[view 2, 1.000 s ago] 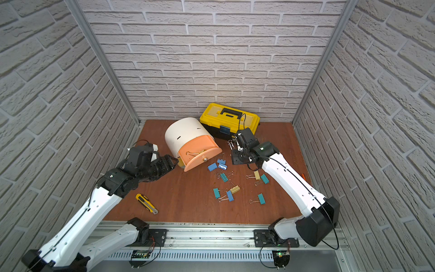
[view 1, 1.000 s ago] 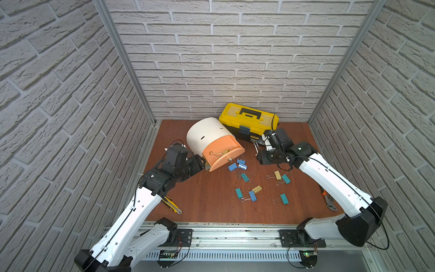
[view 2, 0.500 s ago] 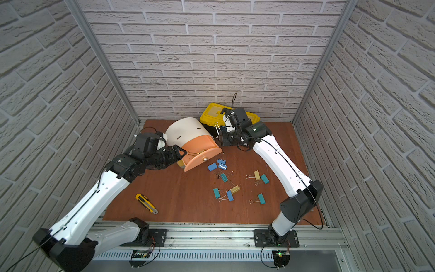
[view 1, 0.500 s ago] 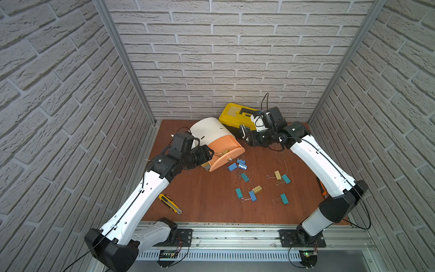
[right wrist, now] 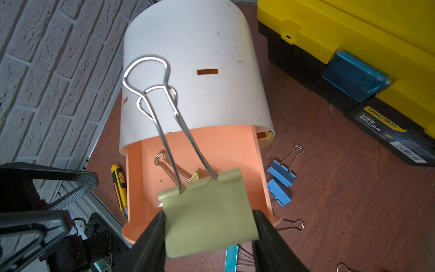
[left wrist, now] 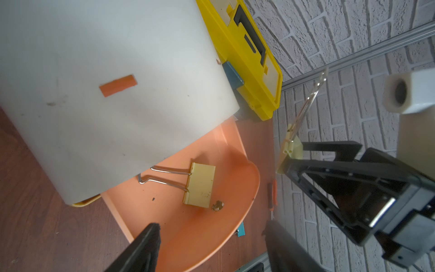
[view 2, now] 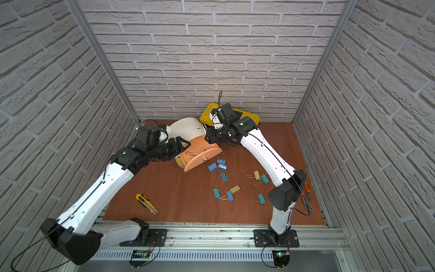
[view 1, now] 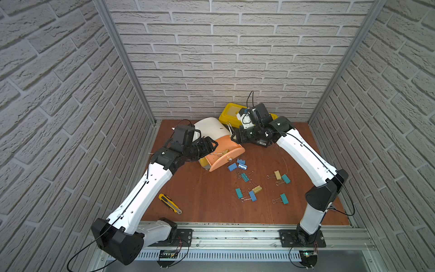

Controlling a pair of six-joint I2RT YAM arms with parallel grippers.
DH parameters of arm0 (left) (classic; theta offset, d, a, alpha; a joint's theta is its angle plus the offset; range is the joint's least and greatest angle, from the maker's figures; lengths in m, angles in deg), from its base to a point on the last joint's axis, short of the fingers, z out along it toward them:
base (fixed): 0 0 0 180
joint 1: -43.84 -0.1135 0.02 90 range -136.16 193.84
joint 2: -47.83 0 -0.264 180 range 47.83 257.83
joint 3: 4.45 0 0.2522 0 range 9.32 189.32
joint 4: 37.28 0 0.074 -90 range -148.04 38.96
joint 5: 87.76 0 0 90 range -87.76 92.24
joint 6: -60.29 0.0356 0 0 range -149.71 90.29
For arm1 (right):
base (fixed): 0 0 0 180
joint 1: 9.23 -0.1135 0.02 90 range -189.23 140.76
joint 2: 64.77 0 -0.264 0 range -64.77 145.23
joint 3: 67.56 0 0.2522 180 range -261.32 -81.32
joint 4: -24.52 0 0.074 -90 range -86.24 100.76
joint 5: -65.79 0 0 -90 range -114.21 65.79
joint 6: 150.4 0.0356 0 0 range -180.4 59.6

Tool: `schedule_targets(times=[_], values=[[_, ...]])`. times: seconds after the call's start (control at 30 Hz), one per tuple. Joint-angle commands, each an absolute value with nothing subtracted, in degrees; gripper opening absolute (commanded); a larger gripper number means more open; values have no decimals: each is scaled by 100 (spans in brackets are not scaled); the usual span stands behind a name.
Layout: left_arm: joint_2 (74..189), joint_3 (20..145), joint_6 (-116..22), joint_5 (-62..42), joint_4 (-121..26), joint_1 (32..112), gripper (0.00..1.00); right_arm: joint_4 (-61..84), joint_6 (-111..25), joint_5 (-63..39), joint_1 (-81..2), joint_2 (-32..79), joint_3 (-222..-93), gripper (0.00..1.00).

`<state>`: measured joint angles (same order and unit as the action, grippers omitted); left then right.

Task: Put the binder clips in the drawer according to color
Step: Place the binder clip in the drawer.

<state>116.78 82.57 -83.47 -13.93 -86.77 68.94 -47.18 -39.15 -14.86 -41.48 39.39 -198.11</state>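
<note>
Right wrist view: my right claw (right wrist: 208, 233) is clenched on a pale yellow binder clip (right wrist: 204, 207), lifted off the table (view 1: 200, 188) and carried over the open peach drawer (right wrist: 226, 150), where another yellow clip (left wrist: 200, 186) already lies, so I judge only the drop remains. My left claw (left wrist: 210, 235) has swung in beside that drawer, gaping, empty. Lower drawers (right wrist: 266, 137) mostly hide beneath the peach one; in both top views my claw masks the held clip's body

A binder clip (left wrist: 199, 184) lies in the drawer (left wrist: 188, 233).
</note>
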Motion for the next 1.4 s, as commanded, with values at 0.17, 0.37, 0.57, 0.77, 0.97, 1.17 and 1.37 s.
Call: schedule_targets(times=[0.17,0.37,0.57,0.77,0.97,1.17,1.37], values=[[11603,8390,-8297,-1455,-8501,6809,75,-4699,-3866,-1360,-4298,4041,-19945,40],[11563,8367,-8315,-1429,-8504,6801,75,-4690,-3878,-1367,-4360,4083,-19913,41],[11524,8322,-8332,-1385,-8505,6801,75,-4694,-3905,-1419,-4377,4063,-19842,43],[11499,8300,-8350,-1360,-8497,6801,75,-4694,-3927,-1436,-4376,4044,-19805,51],[11488,8295,-8350,-1341,-8497,6801,75,-4681,-3932,-1454,-4378,4016,-19813,59],[11480,8296,-8349,-1332,-8497,6803,75,-4672,-3939,-1506,-4376,4016,-19856,65],[11449,8304,-8350,-1314,-8523,6801,75,-4714,-3970,-1606,-4367,3998,-19954,66]])
